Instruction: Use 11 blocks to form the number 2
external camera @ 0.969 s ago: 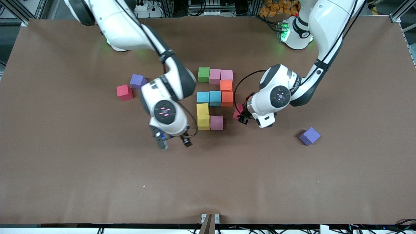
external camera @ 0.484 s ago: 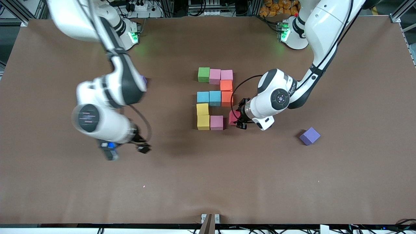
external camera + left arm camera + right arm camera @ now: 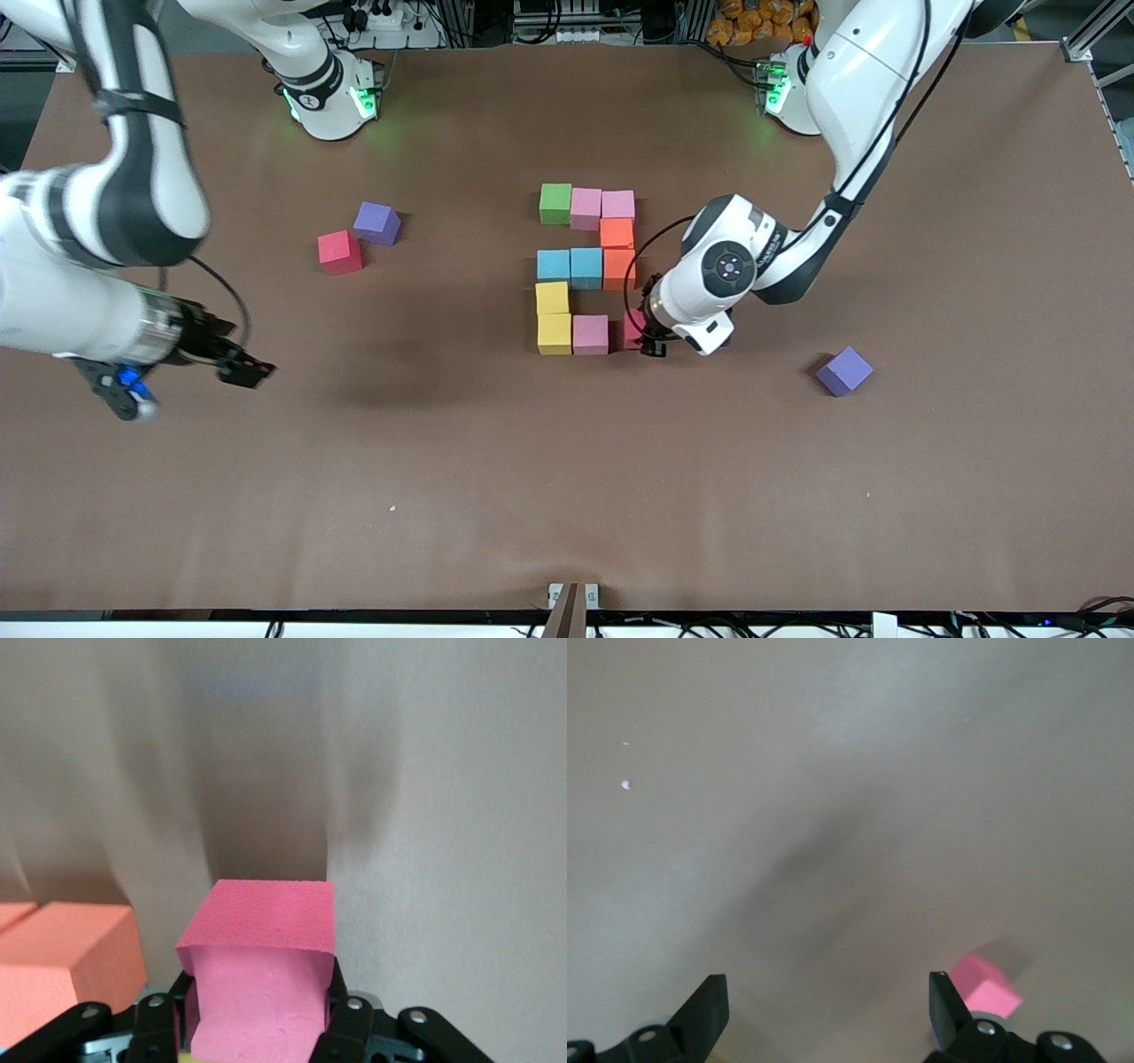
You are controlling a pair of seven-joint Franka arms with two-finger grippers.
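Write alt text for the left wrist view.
The left gripper is shut on a pink block, holding it just above the brown table. An orange block sits beside it at the frame's edge.

The wide brown matte table (image 3: 567, 496) is carrying ten edge-to-edge multicoloured foam cubes (image 3: 586, 268), one red cube (image 3: 340, 252), and two purple cubes (image 3: 377, 222).

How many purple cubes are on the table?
2. One purple cube sits beside the red cube, toward the right arm's end; the other purple cube lies alone toward the left arm's end.
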